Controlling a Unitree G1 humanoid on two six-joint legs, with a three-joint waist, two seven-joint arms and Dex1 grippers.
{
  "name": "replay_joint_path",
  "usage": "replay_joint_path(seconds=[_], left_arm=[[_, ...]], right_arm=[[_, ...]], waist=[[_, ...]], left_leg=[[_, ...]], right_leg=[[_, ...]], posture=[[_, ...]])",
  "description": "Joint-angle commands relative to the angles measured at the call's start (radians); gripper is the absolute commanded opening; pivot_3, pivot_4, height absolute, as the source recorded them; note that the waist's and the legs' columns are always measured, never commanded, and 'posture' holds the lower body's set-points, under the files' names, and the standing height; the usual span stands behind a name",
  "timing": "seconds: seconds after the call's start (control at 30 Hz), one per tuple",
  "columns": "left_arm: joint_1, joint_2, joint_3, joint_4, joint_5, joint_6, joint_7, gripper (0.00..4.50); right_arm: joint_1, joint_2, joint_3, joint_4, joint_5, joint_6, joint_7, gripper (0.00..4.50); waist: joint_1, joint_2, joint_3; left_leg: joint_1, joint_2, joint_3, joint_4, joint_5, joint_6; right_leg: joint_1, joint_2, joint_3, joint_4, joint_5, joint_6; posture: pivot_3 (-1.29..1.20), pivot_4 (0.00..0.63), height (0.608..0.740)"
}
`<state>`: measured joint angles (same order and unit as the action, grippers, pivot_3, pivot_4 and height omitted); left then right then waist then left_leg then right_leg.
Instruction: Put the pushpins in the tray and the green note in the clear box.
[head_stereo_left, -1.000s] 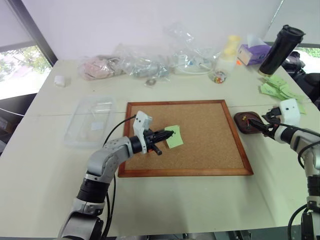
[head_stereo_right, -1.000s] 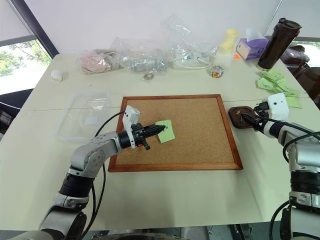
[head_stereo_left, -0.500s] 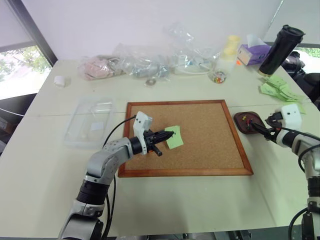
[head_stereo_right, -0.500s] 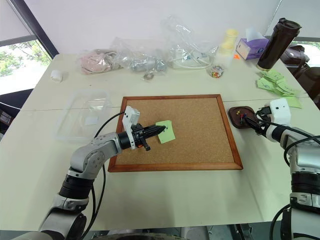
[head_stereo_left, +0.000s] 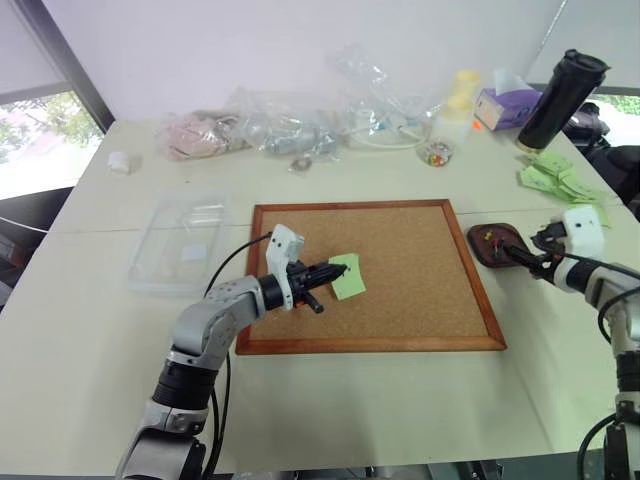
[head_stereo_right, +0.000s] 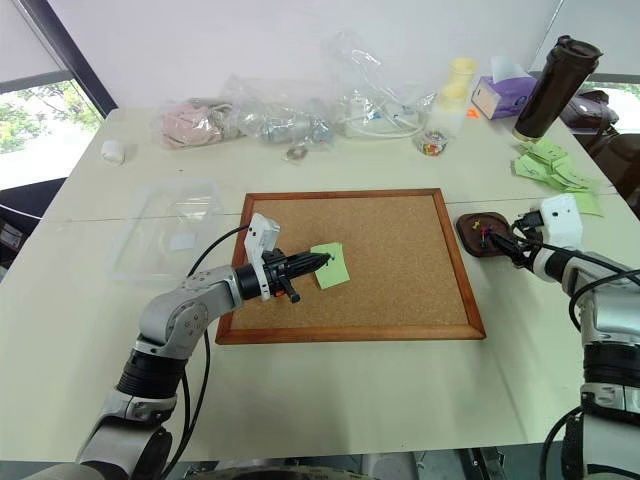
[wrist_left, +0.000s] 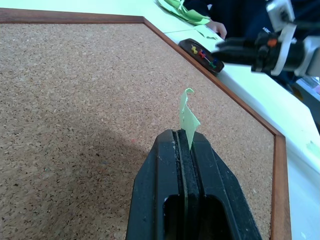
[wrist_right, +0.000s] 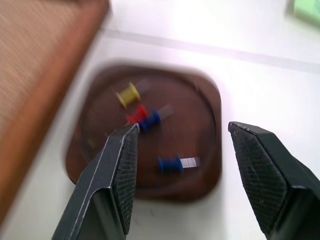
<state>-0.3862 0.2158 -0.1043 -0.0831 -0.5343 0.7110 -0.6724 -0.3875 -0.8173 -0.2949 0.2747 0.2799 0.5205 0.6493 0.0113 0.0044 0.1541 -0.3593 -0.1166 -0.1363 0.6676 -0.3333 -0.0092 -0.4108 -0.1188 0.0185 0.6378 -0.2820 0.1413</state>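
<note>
My left gripper (head_stereo_left: 338, 270) is shut on one edge of the green note (head_stereo_left: 350, 276), held just above the corkboard (head_stereo_left: 410, 300). From between the black fingers (wrist_left: 165, 170) the note (wrist_left: 187, 117) sticks out edge-on. The clear box (head_stereo_left: 185, 245) lies to the left of the board, apart from that gripper. On the table right of the board sits the dark brown tray (head_stereo_left: 492, 247) with several pushpins in it: a yellow one (wrist_right: 129, 95), a red one (wrist_right: 136, 115) and blue ones (wrist_right: 172, 163). My right gripper (wrist_right: 183, 127) hangs open just over the tray's near edge, nothing between its fingers.
Clear plastic bags (head_stereo_left: 290, 125), a small glass jar (head_stereo_left: 437, 153), a tissue box (head_stereo_left: 505, 105) and a black tumbler (head_stereo_left: 562, 98) line the far edge. A heap of green slips (head_stereo_left: 555, 178) lies at the right. A small white object (head_stereo_left: 119, 162) sits far left.
My right gripper has edged back a little from over the tray, still open. The left arm and the note have stayed where they were.
</note>
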Motion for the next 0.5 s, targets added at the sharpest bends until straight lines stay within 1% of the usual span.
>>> replay_joint_path(seconds=[0.03,0.23,0.33,0.43,0.5], left_arm=[[-0.002,0.016,-0.003,-0.051,-0.002,-0.011,-0.014,0.0],[-0.02,0.046,-0.001,-0.084,0.004,-0.02,-0.02,0.0],[-0.031,0.057,0.009,-0.104,-0.003,-0.015,-0.016,0.0],[-0.039,0.062,0.03,-0.131,-0.019,-0.002,0.0,0.0],[-0.047,0.069,0.08,-0.153,-0.032,0.006,0.036,0.0]], right_arm=[[-0.029,-0.041,-0.029,-0.182,0.073,0.062,0.052,2.9],[0.009,-0.055,0.014,-0.438,0.212,0.183,0.185,2.9],[0.016,-0.049,0.05,-0.532,0.269,0.228,0.234,2.9],[0.012,-0.033,0.108,-0.592,0.284,0.226,0.26,2.9],[-0.01,-0.003,0.17,-0.613,0.281,0.217,0.267,2.9]], waist=[[0.0,0.0,0.0],[0.003,0.0,0.0],[0.002,0.0,0.0],[0.001,0.0,0.0],[0.001,-0.001,0.0]], left_leg=[[0.0,0.0,0.0,0.0,0.0,0.0],[0.0,0.0,0.0,0.0,0.0,0.0],[0.0,0.0,0.0,0.0,0.0,0.0],[0.0,0.0,0.0,0.0,0.0,0.0],[0.0,0.0,-0.001,0.0,0.0,0.0]], right_leg=[[0.0,0.0,0.0,0.0,0.0,0.0],[0.0,0.0,0.0,0.0,0.0,0.0],[0.0,0.0,0.0,0.0,0.0,0.0],[0.0,0.0,0.0,0.0,0.0,0.0],[0.0,0.0,0.0,0.0,0.0,0.0]], posture=[[0.0,0.15,0.74],[0.0,0.15,0.74],[0.0,0.15,0.74],[0.0,0.15,0.74],[0.0,0.15,0.74]])
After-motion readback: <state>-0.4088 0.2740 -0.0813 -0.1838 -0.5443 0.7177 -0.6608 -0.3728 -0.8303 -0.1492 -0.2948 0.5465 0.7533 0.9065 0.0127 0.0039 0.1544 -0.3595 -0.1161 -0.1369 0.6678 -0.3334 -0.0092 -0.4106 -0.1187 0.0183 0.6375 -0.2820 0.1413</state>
